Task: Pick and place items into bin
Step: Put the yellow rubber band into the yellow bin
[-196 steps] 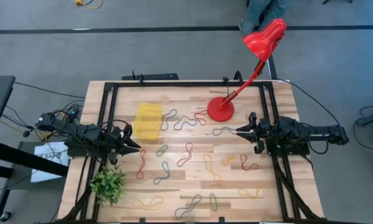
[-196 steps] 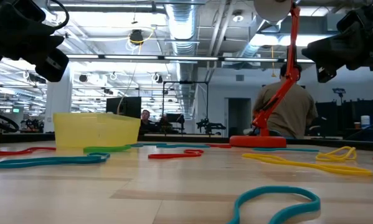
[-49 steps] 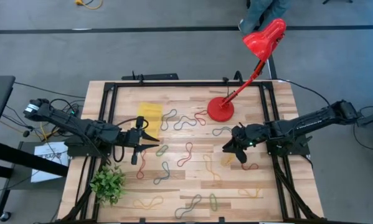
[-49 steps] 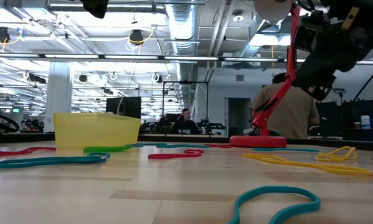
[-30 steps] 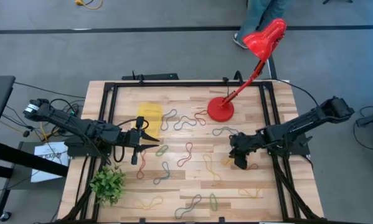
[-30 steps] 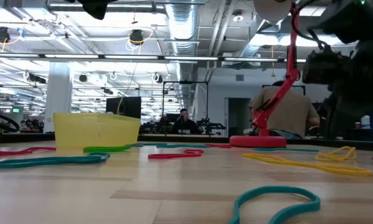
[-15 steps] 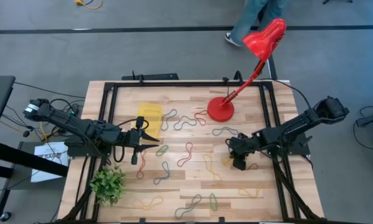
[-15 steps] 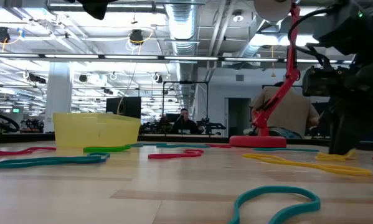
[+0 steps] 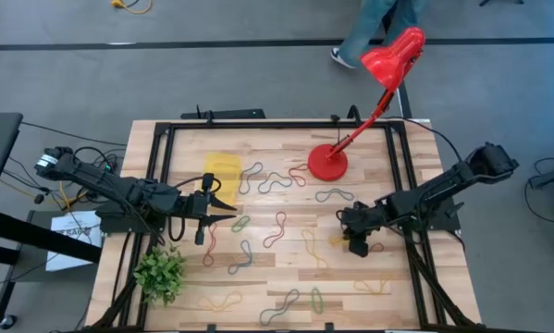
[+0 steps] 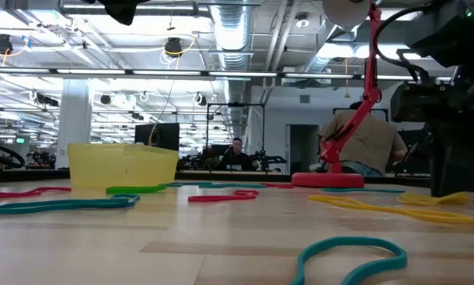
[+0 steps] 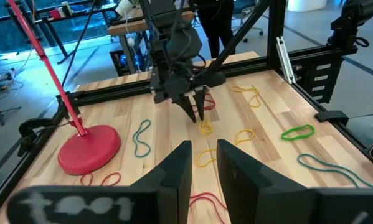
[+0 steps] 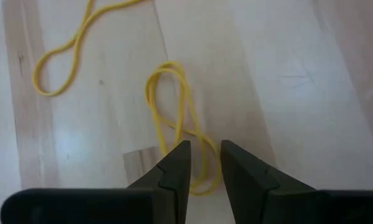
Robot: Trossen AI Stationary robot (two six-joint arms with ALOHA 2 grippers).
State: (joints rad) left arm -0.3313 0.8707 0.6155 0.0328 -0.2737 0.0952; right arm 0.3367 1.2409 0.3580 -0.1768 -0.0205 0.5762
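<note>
No readable writing; right pincer [image 12: 203,163] straddles a yellow loop [image 12: 177,118].

a red desk lamp [image 9: 392,57] stands on the wooden table [image 9: 258,296], its round base [image 9: 327,163] near the far edge and its arm slanting up to a head that hangs out past the table's rim. a small green leafy plant [image 9: 160,273] sits at the table's near left corner. a black metal frame [image 9: 228,124] borders the tabletop. beyond the table, a person's legs [image 9: 369,26] show on the grey floor, and people sit in the room behind.
</note>
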